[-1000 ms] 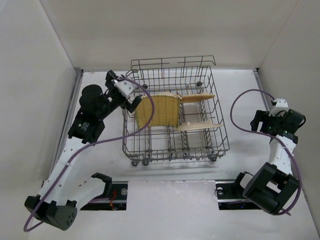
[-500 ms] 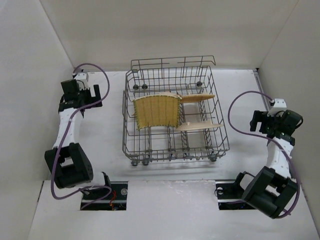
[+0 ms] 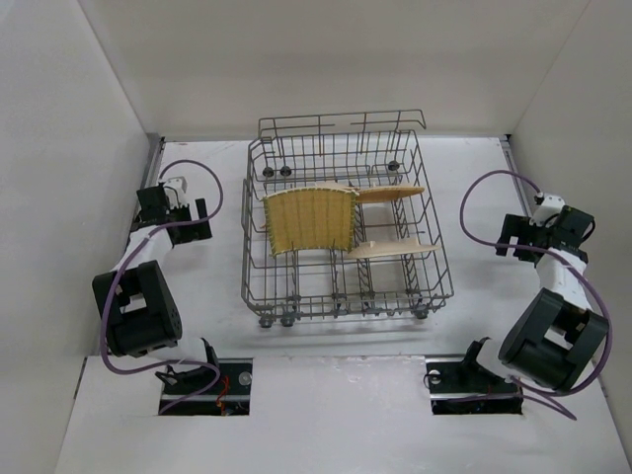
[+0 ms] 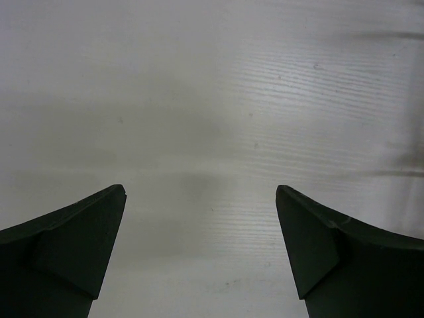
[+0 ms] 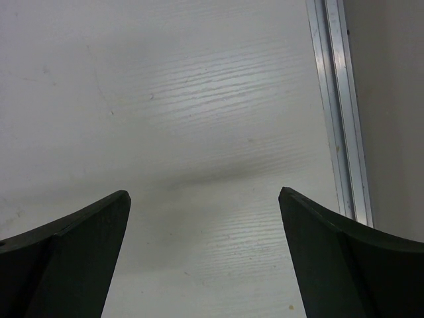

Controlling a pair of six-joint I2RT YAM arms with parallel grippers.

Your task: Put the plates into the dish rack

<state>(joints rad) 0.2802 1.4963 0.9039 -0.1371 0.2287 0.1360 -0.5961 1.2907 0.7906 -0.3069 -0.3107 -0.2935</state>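
In the top view, the dish rack [image 3: 434, 281] stands in the middle of the tabletop [image 3: 484, 316]. A yellow plate [image 3: 311, 219] stands inside it at the left part, leaning between the tines with its ribbed face toward the camera. To its right, two thin plates [image 3: 391, 194] are seen edge-on, one farther back and one nearer; their colour looks pale orange. I cannot tell if a fourth plate hides behind the yellow one. Every plate I can find is in the rack. The left end effector [image 3: 200, 221] is well apart from the rack on its left side, and the right end effector [image 3: 506, 237] is well apart on the right side.

In the left wrist view, the left end effector [image 4: 200, 189] is spread wide and carries nothing; only bare tabletop [image 4: 199, 79] shows between the fingers.

In the right wrist view, the right end effector [image 5: 204, 192] is also released and without load, over the tabletop [image 5: 165, 79] near a metal rail [image 5: 334, 106].

My judgement: the loading step looks finished or almost finished. The next move calls for no grasp, only for confirming the fourth plate and keeping both arms away from the rack.
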